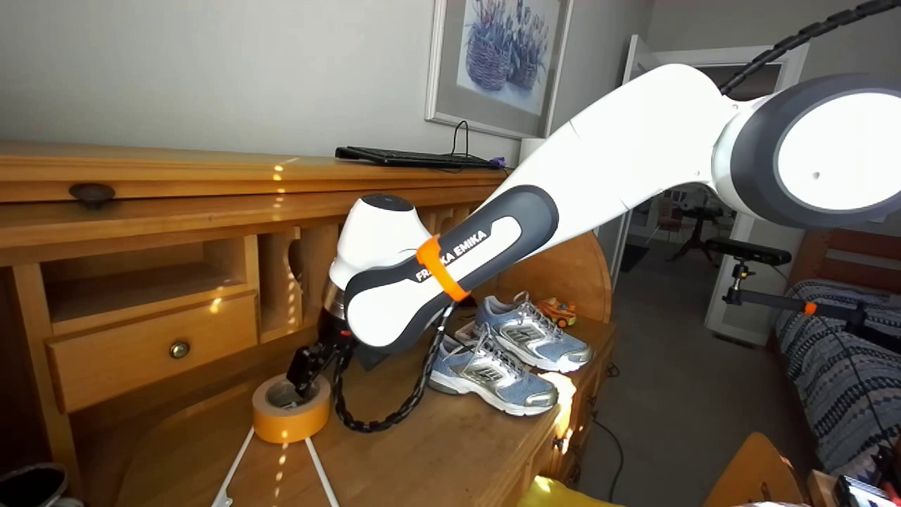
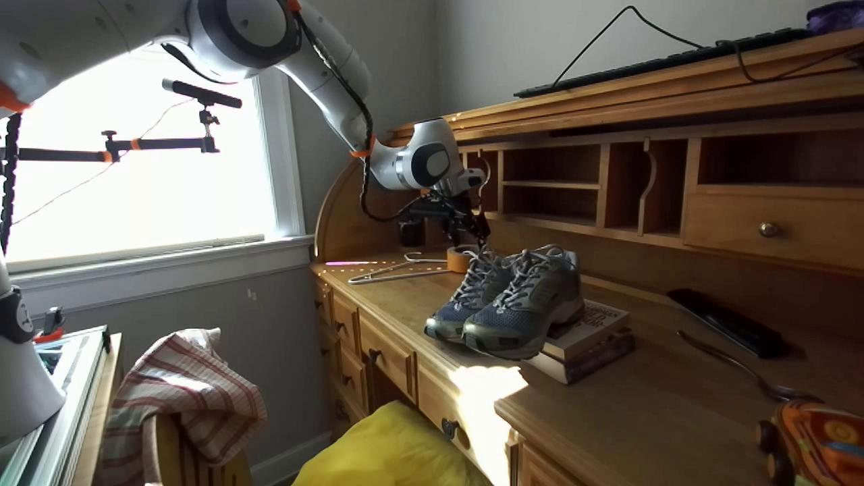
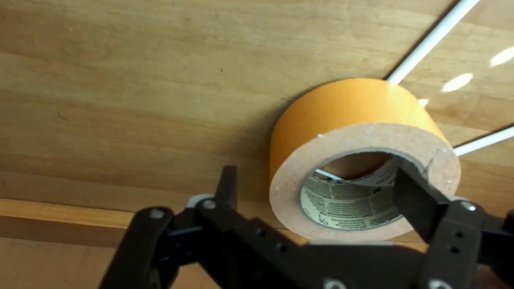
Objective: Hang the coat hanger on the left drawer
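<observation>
Hanging at the mouth of the orange tape roll in an exterior view, the Robotiq gripper is right of the left drawer, and the white coat hanger runs from under the roll toward the near side. In an exterior view, that hanger lies flat on the desktop left of the roll, with blue-grey running shoes nearer and right. In the wrist view, the fingers stand spread wide, one outside the roll, one over its hole.
</observation>
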Controlling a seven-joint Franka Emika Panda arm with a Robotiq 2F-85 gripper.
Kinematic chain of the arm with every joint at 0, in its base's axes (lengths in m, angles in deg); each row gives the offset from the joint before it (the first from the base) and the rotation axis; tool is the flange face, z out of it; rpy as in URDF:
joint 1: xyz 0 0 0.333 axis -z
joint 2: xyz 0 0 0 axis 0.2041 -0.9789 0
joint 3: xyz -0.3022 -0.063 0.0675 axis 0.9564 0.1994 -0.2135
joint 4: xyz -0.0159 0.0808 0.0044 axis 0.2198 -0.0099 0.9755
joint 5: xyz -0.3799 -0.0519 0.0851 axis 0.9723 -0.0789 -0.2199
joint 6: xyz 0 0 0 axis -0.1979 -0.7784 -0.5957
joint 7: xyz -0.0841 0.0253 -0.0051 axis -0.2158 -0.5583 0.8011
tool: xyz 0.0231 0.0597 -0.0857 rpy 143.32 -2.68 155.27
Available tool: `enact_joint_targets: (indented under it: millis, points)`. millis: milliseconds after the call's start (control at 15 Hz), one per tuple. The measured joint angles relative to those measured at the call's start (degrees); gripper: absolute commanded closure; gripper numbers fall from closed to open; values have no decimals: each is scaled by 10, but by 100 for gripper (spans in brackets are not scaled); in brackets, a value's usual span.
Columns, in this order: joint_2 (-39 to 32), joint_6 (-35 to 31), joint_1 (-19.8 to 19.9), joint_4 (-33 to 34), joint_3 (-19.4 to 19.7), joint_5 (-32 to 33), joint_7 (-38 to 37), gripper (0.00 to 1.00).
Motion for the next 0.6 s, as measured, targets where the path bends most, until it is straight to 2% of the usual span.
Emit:
enact_joint_targets:
  millis: [600]
  points:
    - [-15, -8, -1, 1, 5, 0, 1, 0]
